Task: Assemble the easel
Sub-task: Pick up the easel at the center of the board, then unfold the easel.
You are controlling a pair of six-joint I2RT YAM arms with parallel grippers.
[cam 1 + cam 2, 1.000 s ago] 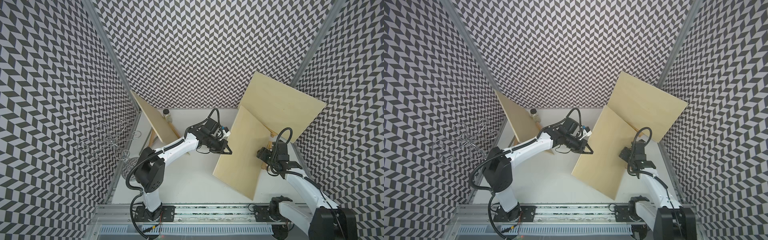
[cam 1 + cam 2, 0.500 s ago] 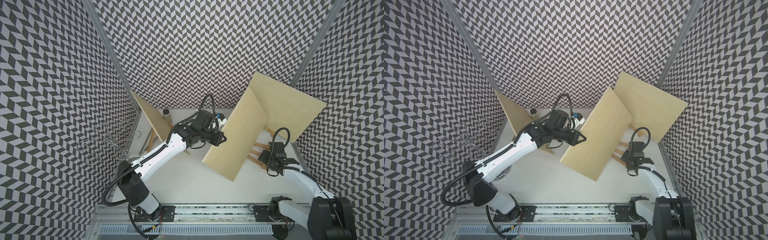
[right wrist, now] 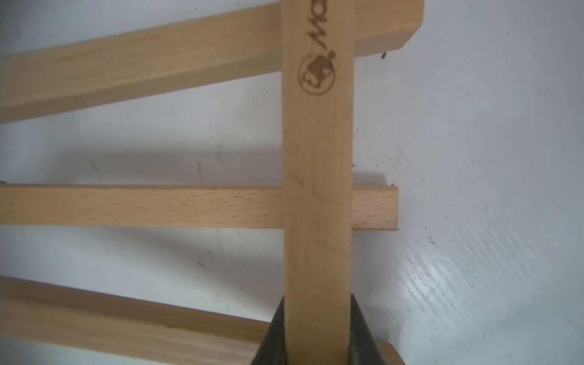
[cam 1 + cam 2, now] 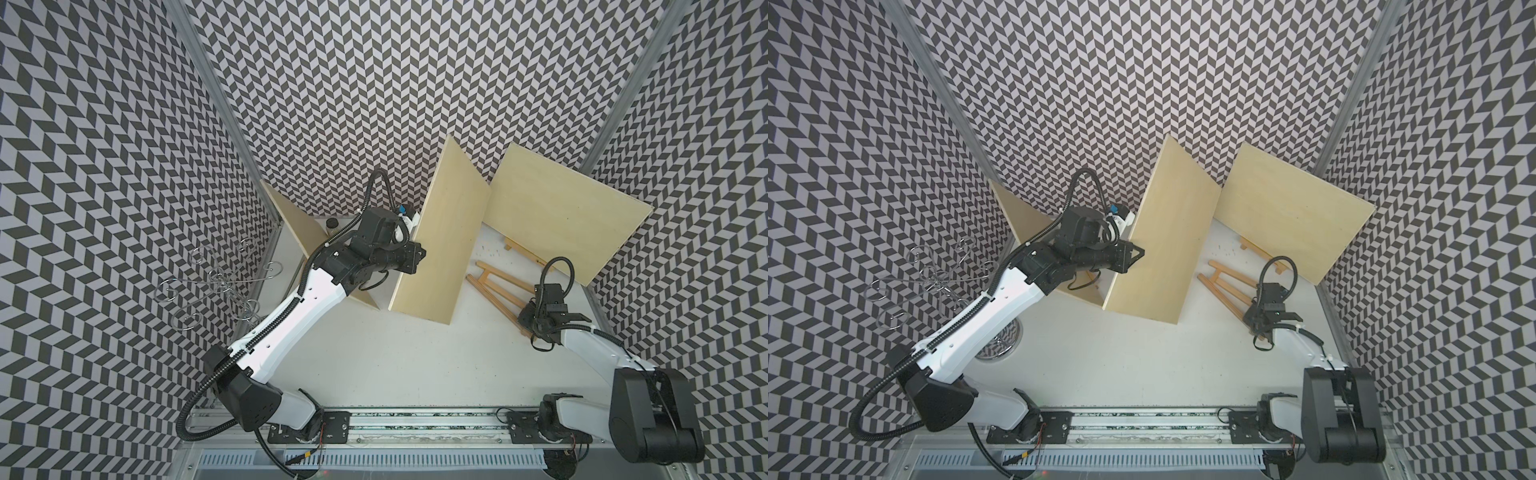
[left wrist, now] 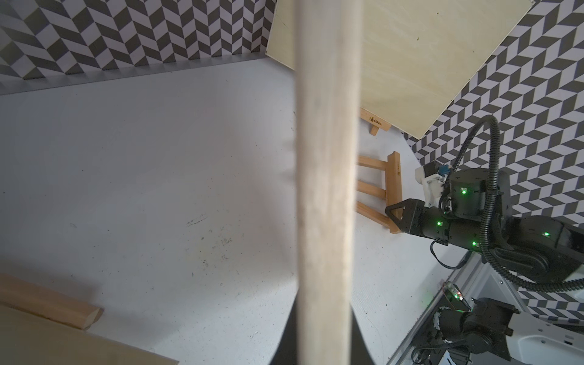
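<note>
Easel (image 3: pixel 158 207) — pale wood, logo-branded crossbar (image 3: pixel 317 189) — lies flat.

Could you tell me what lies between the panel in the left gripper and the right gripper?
The wooden easel frame lies flat on the table there, shown in the left wrist view; the right gripper clamps its crossbar.

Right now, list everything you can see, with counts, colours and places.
Plywood panels: three, pale; one held centre, one propped back right, one propped back left.
Easel frame: one, light wood, lying flat, right side.
Jar: one, clear, back left.
Wire rack: one, silver, far left.
Table: one, white.
Left gripper: one, black, shut on the centre panel's edge.
Right gripper: one, black, shut on the easel frame's crossbar.
</note>
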